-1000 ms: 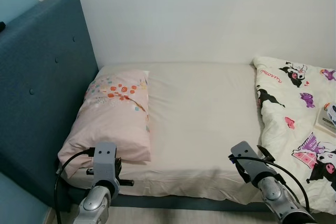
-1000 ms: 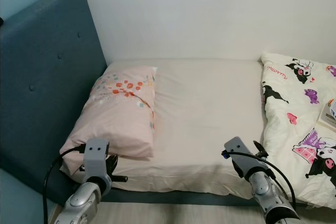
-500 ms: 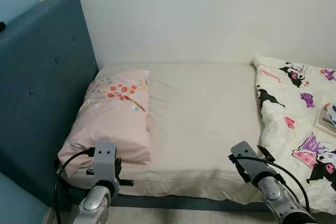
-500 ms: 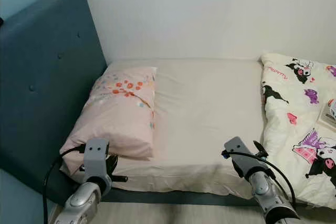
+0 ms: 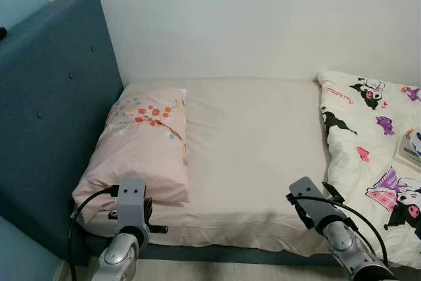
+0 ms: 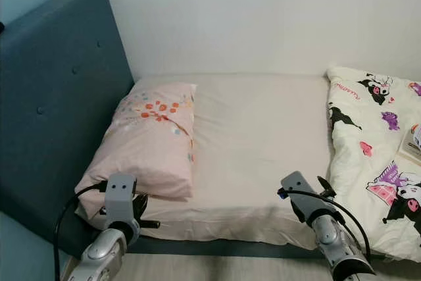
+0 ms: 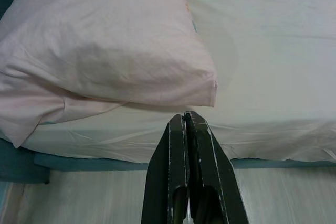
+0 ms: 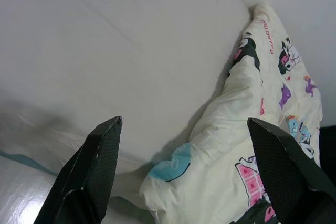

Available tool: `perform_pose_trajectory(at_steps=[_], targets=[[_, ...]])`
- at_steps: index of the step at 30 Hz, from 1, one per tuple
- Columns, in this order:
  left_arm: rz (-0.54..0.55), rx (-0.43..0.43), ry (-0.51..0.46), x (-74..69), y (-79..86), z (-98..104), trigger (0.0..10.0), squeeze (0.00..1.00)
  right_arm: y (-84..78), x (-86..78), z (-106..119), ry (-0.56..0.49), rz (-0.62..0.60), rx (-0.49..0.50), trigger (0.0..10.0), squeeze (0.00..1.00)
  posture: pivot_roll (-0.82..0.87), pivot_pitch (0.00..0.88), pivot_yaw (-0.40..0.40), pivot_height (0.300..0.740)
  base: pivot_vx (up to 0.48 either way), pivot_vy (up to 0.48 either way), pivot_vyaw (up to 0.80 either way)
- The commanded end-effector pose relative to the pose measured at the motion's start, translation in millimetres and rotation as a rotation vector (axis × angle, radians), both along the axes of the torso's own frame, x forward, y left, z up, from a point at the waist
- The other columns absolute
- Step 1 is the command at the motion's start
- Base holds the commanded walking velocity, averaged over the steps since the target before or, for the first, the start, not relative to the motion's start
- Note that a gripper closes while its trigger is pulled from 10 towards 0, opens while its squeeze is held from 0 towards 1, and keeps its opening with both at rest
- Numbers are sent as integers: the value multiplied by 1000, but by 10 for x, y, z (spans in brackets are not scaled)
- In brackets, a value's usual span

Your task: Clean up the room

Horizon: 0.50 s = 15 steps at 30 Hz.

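Nothing's really moved since a second ago, both my arms are parked in the same spot at the near edge of the bed. My left gripper sits low in front of the near corner of the pink floral pillow, fingers pressed fully together with nothing between them, tips just short of the mattress edge under the pillow. My right gripper is spread wide, fingers far apart and holding nothing, hovering over the near edge of the cream sheet right where the cartoon-print duvet is bunched up. That duvet is heaped on the right part of the bed, with what looks like a small book or box lying on top of it. Pillow's up against the blue padded headboard on the left.
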State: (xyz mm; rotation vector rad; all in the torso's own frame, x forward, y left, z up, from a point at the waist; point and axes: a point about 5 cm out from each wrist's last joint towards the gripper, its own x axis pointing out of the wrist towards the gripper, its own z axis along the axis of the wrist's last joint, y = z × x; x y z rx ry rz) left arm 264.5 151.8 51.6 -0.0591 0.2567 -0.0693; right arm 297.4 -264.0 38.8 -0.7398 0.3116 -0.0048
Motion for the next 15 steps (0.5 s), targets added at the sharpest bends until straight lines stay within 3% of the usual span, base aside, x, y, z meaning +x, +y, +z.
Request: perform_pose_trajectory(at_steps=[1,15], targets=[[6,-2,13,-18,2,-17,10000,0,0,-21,-36,18,-7,6,10000,0,13,138,4,740,0,0,0],[8,1,10,-7,8,-6,10000,0,-21,-26,-30,18,-9,6,10000,0,15,150,5,740,0,0,0]])
